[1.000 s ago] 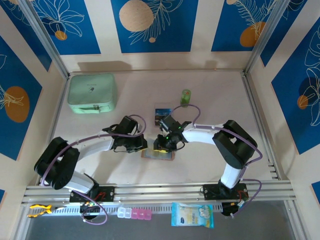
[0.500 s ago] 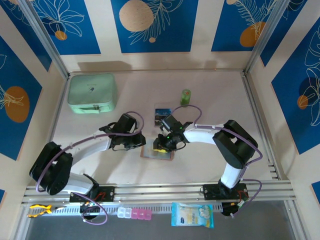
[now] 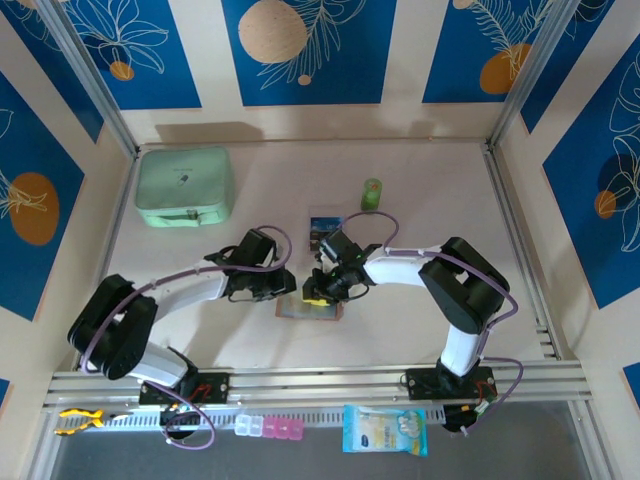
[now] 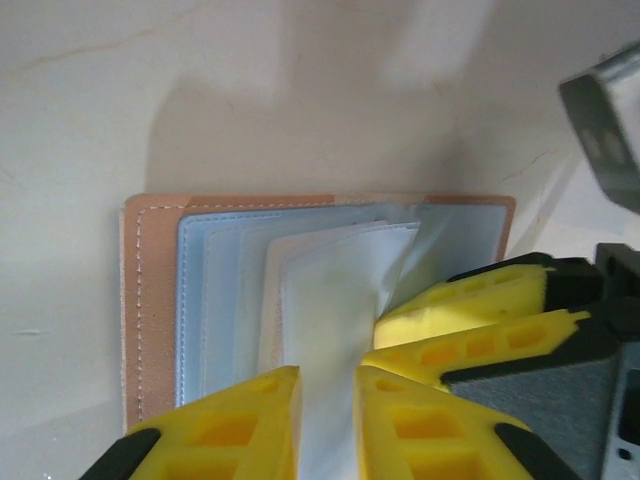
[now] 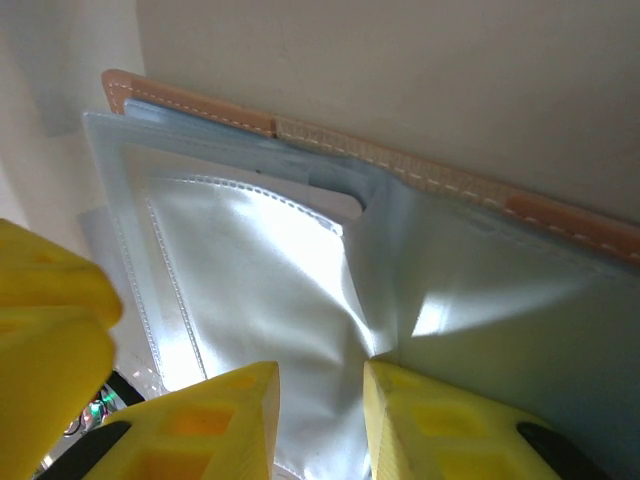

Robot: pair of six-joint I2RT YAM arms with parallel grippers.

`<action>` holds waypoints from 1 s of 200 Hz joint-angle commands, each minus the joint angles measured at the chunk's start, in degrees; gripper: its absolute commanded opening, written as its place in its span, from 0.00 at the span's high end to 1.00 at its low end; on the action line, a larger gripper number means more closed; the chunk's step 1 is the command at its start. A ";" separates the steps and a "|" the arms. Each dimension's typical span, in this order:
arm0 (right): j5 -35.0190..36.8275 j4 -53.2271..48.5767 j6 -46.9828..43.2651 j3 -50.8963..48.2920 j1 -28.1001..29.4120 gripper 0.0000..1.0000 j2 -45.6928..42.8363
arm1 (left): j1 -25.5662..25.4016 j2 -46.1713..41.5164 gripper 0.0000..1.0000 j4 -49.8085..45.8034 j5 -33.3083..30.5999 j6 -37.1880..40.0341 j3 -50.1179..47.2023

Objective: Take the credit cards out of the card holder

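Along the near rail lie a yellow fish-shaped object (image 3: 78, 420), a pink pill box (image 3: 268, 428) and a blue-and-white packet (image 3: 385, 430). Beyond the arm bases, the flat tan-pink bifold card holder (image 3: 310, 309) lies open on the pale desk (image 3: 430, 200), a little near of the middle, with bare surface to its left, right and near side. The left hand (image 3: 289, 293) reaches over its left edge and the right hand (image 3: 320, 292) over its far right part, their yellow fingers close together. The left wrist view adds the stitched tan border, grey-blue panel and fanned clear sleeves; there the left hand's jaws stand slightly spread, a sleeve lying in the gap. The right wrist view shows the right hand likewise a little spread astride a glossy sleeve; whether cards sit inside I cannot tell. Farther off, apart from the holder, two printed credit cards (image 3: 325, 228), one blue and one dark, lie flat, then a small green bottle (image 3: 372, 193), and at the far left a mint-green zip pouch (image 3: 185, 186). Cream walls with blue leaf-printed panels (image 3: 300, 50) and metal corner posts close the desk in.
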 commanded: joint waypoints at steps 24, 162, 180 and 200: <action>-1.94 1.83 0.62 -1.93 -0.67 0.71 0.27 | 0.07 2.26 0.76 1.41 1.57 -1.00 -1.23; -8.40 12.34 4.12 -7.27 -3.30 0.70 -1.72 | 0.03 2.55 0.76 7.26 5.62 -3.43 -1.33; -7.63 11.59 4.19 -7.38 -3.33 0.69 -3.46 | -0.04 1.93 0.76 6.84 5.86 -3.54 -0.83; -5.47 8.75 3.67 -7.17 -3.31 0.67 -6.34 | -0.07 1.04 0.76 6.19 5.88 -3.63 -0.23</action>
